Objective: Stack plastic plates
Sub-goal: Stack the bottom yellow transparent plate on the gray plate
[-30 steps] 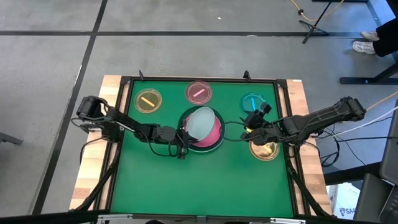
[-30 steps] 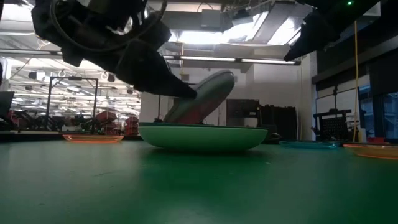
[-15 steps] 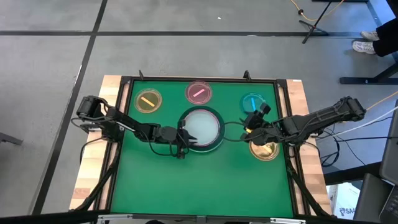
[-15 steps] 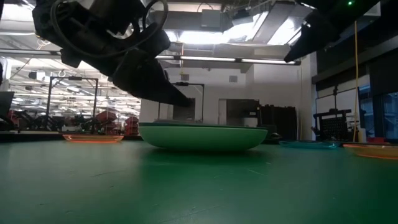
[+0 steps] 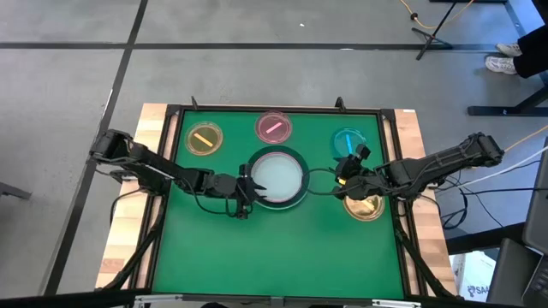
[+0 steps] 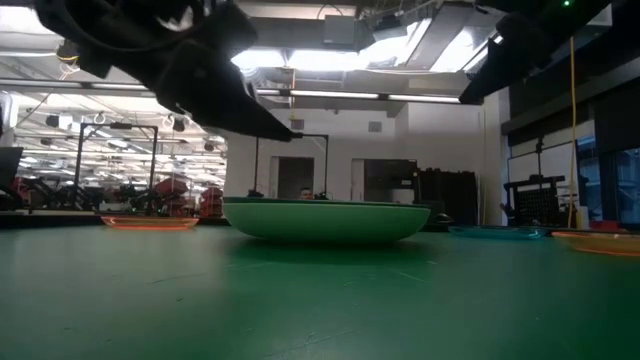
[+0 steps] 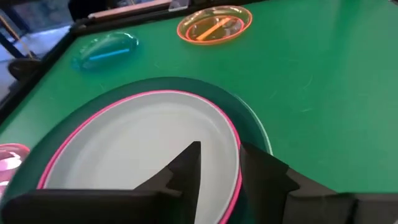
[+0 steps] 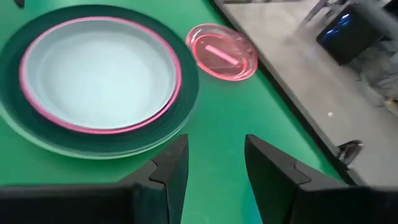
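The plate stack (image 5: 276, 176) sits mid-table: a pale blue-white plate (image 7: 137, 143) lies flat on top, inside a hot pink rim (image 7: 233, 140) and a dark green rim (image 8: 186, 93), with a light green plate (image 6: 325, 218) at the bottom. My left gripper (image 5: 243, 186) is open, just off the stack's left edge and above it (image 6: 288, 132); its fingers stand over the rim (image 7: 221, 171) without touching. My right gripper (image 5: 342, 176) is open (image 8: 216, 168), right of the stack. Small plates lie singly: yellow (image 5: 204, 138), pink (image 5: 274, 127), cyan (image 5: 348, 141), amber (image 5: 364, 207).
A raised dark frame (image 5: 257, 109) borders the green mat, with wooden table edges (image 5: 152, 120) outside it. Bare mat (image 5: 274, 248) stretches from the stack to the near edge. The right arm (image 5: 428, 167) reaches over the amber plate.
The pale blue-white plate stood tilted at my left gripper, its lower edge on the pink plate; it has dropped flat into the stack. My left gripper has come off it, risen, and drawn back slightly toward the table's left edge.
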Controlling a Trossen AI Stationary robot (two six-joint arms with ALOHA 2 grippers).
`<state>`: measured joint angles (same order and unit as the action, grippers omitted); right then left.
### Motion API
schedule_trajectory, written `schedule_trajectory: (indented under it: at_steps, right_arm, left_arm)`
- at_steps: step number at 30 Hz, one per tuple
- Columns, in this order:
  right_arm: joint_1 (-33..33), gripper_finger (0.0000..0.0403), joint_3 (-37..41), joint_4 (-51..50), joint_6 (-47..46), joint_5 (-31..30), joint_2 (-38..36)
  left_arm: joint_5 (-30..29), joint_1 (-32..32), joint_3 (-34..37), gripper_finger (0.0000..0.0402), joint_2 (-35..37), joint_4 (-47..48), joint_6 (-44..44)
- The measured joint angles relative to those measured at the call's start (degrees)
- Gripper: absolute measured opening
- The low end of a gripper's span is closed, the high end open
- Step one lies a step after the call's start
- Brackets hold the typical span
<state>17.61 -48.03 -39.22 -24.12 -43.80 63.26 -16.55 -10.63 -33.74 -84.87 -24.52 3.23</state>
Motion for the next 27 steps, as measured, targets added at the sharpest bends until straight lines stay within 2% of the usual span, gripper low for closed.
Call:
schedule_trajectory:
  at_steps: [4, 10, 15, 21, 27]
  right_arm:
    - [0.0, 0.0147, 0.0, -0.1, -1.1, 5.4, 0.0]
    - [0.1, 0.0147, 3.5, 2.3, -3.4, 11.4, 0.7]
    - [0.1, 0.0147, 6.3, 4.6, -6.0, 15.7, 1.6]
    - [0.1, 0.0147, 7.6, 6.6, -6.3, 21.6, 4.3]
    - [0.3, 0.0147, 7.6, 7.7, -12.2, 29.8, 7.7]
  left_arm:
    - [-0.9, -2.2, 1.4, 0.0103, 1.8, -1.2, 0.4]
    - [-1.0, -5.6, 8.4, 0.0103, 1.7, -12.1, 0.8]
    - [-3.3, -8.1, 12.8, 0.0103, 1.6, -21.0, -0.3]
    - [-4.1, -8.0, 13.1, 0.0103, 1.7, -21.6, 0.1]
    - [-4.1, -7.7, 13.1, 0.0103, 1.6, -21.1, -1.2]
